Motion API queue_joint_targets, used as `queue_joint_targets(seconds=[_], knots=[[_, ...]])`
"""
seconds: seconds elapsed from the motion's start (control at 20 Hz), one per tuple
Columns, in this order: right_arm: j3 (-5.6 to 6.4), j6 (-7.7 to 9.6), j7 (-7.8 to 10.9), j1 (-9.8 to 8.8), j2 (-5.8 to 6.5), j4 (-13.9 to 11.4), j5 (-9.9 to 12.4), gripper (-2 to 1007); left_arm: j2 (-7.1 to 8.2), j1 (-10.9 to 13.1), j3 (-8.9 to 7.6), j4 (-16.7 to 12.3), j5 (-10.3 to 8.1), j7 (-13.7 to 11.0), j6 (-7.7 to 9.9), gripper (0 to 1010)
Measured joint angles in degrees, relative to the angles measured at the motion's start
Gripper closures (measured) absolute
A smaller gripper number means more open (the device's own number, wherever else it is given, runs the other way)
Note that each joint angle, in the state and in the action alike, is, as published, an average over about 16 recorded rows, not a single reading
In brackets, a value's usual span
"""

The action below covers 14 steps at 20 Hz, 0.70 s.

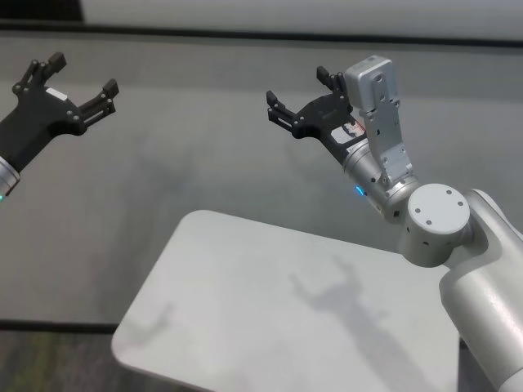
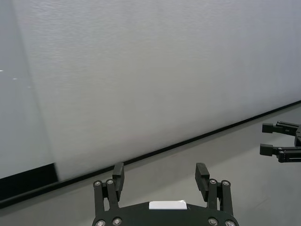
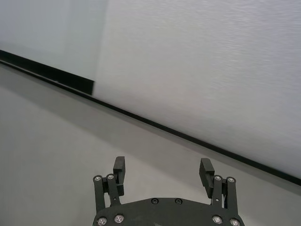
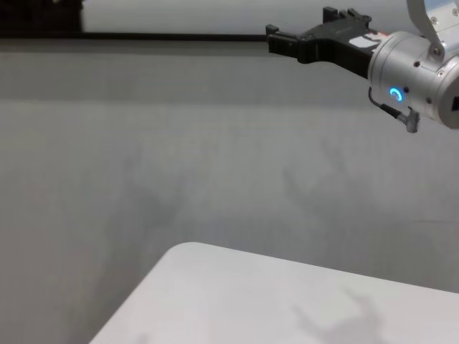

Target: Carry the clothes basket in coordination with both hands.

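Both grippers raised, spread wide, holding nothing.
Left gripper (image 1: 72,88) at 10 o'clock, right gripper (image 1: 304,98) at 1 o'clock, above the table (image 1: 245,318); basket not visible.

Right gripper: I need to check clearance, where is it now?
In the head view, the right gripper hangs open right of centre, above the white table.
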Motion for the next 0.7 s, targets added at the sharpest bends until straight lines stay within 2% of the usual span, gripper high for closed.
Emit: queue_joint_targets(seconds=[0.7], knots=[[0.0, 0.0, 0.0, 0.0, 0.0, 0.0, 0.0, 5, 0.0, 0.0, 0.0, 0.0, 0.0, 0.0, 0.0, 8]])
